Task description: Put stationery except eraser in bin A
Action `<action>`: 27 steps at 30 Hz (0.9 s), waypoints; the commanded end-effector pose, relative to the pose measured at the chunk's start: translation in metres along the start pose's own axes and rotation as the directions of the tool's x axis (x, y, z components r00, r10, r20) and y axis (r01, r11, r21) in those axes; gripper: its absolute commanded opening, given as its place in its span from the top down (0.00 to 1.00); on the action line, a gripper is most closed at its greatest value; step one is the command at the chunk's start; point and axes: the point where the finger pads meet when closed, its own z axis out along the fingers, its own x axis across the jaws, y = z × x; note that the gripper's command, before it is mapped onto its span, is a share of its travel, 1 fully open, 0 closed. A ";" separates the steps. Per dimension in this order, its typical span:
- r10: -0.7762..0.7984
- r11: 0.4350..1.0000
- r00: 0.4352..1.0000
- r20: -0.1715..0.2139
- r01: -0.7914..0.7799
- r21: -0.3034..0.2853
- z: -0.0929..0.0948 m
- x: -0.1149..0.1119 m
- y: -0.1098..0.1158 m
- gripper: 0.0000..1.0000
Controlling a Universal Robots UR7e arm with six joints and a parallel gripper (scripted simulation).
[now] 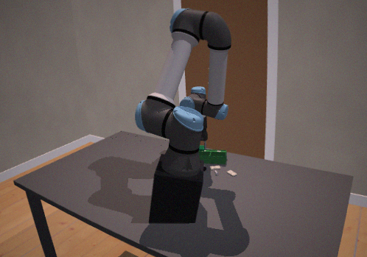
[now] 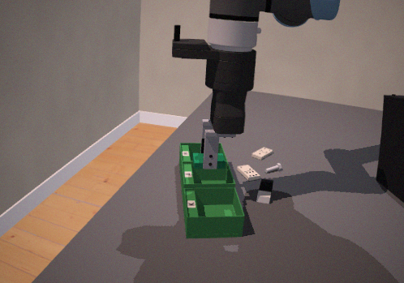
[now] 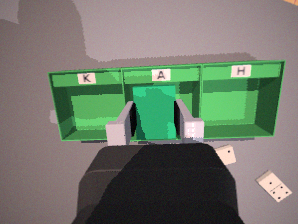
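Observation:
My gripper [image 3: 155,111] [image 2: 209,159] is shut on a green block [image 3: 156,102] [image 2: 198,158]. It holds the block just over the middle compartment of a green three-part bin [image 3: 165,66] [image 2: 215,227] [image 1: 214,157]. That compartment is marked A [image 3: 161,75]. The compartment marked K [image 3: 86,78] is to its left and the one marked H [image 3: 241,71] to its right in the wrist view. All three compartments look empty. In the top view the arm hides the gripper.
Beside the bin lie two white dominoes [image 2: 262,152] [image 2: 248,172] [image 3: 226,154] [image 3: 274,186], a small bolt [image 2: 273,168] and a black and white block [image 2: 265,190]. The arm's black base [image 1: 176,196] stands mid-table. The table edge runs left of the bin.

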 end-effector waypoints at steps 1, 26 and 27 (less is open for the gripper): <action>0.000 1.000 1.000 0.000 0.000 -0.003 0.000 0.006 0.006 0.30; 0.000 1.000 1.000 0.000 0.000 -0.005 0.007 0.009 0.009 0.30; 0.000 1.000 1.000 0.000 0.000 -0.004 0.009 0.009 0.008 0.30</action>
